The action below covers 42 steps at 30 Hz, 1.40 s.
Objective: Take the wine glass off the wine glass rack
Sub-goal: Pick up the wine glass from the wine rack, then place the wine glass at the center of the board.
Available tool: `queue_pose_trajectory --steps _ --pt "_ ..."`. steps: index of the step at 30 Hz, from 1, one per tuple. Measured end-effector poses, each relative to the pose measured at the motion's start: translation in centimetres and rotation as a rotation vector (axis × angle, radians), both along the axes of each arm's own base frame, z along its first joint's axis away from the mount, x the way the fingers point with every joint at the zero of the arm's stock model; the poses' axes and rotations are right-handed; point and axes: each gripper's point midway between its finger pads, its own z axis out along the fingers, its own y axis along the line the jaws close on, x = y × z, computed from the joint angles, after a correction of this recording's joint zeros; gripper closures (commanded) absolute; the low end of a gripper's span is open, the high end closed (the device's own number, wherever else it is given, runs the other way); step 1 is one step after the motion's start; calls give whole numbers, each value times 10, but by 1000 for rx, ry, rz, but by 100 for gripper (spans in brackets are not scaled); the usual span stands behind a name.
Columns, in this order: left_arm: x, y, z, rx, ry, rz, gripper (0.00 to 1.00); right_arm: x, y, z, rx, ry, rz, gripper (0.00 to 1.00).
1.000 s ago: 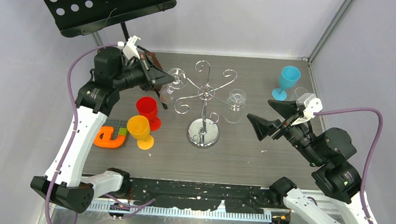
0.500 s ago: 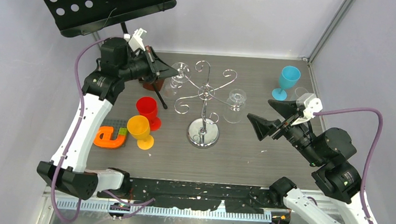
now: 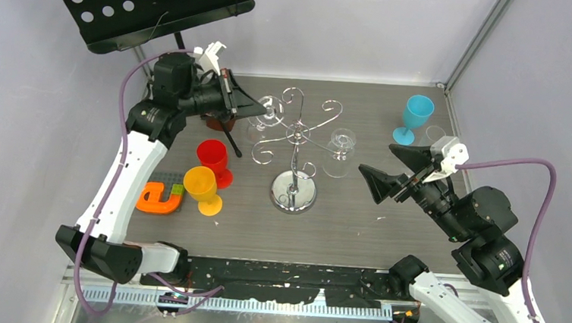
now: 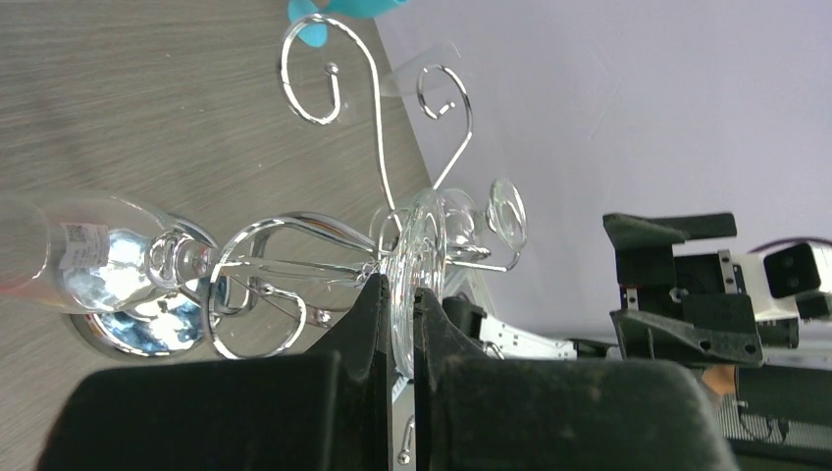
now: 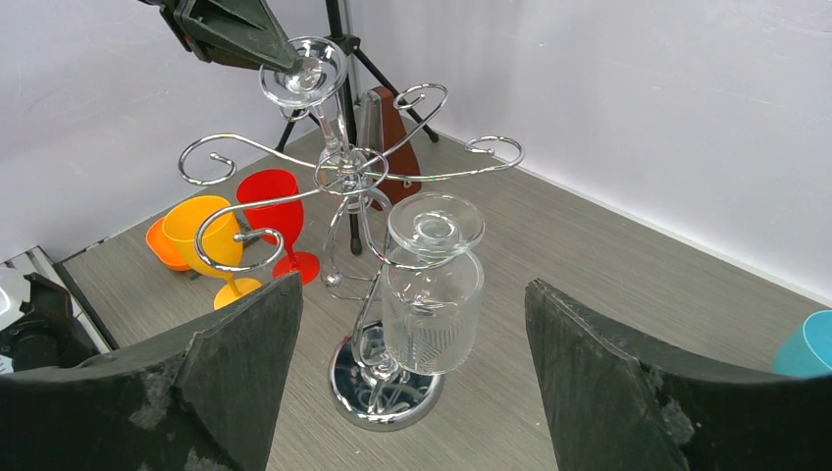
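Observation:
The chrome wine glass rack point(image 3: 293, 194) stands mid-table, its scroll arms point(image 4: 316, 77) spread at the top. My left gripper point(image 3: 262, 108) is shut on the round foot of a clear wine glass point(image 3: 271, 110) at the rack's left arm. In the left wrist view the foot point(image 4: 420, 245) stands edge-on between the black fingers point(image 4: 371, 312), and the bowl point(image 4: 83, 263) lies to the left. A second clear glass point(image 5: 432, 294) hangs foot-up on the rack's right arm. My right gripper point(image 3: 383, 173) is open just right of it, touching nothing.
A black music stand point(image 3: 149, 4) rises at the back left, its tripod leg point(image 3: 230, 136) close to the left gripper. A red cup point(image 3: 213, 156), a yellow cup point(image 3: 201, 186) and an orange piece point(image 3: 160, 197) sit left of the rack. A blue cup point(image 3: 415, 113) stands back right.
My left arm has swung to the right and back, carrying the gripped glass foot toward the rack's centre. The right arm has barely moved.

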Motion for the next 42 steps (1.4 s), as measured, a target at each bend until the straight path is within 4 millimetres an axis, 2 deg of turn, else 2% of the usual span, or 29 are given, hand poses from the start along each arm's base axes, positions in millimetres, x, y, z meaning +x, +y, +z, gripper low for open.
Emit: queue_pose_trajectory --steps 6,12,19,33,39,42 --pt "-13 -8 0 11 -25 -67 100 -1 0 0 7 4 1 11" --pt "-31 -5 5 28 -68 -104 100 -3 -1 1 18 10 3 11" --pt "-59 9 8 82 -130 -100 100 -2 3 -6 15 59 13 11" --pt "-97 40 9 186 -215 -12 100 -1 11 -9 5 109 44 10" --pt "-125 43 8 195 -247 -68 100 -2 16 4 -40 176 65 10" --pt "-145 36 -2 229 -249 -156 100 -4 19 6 -55 201 86 12"
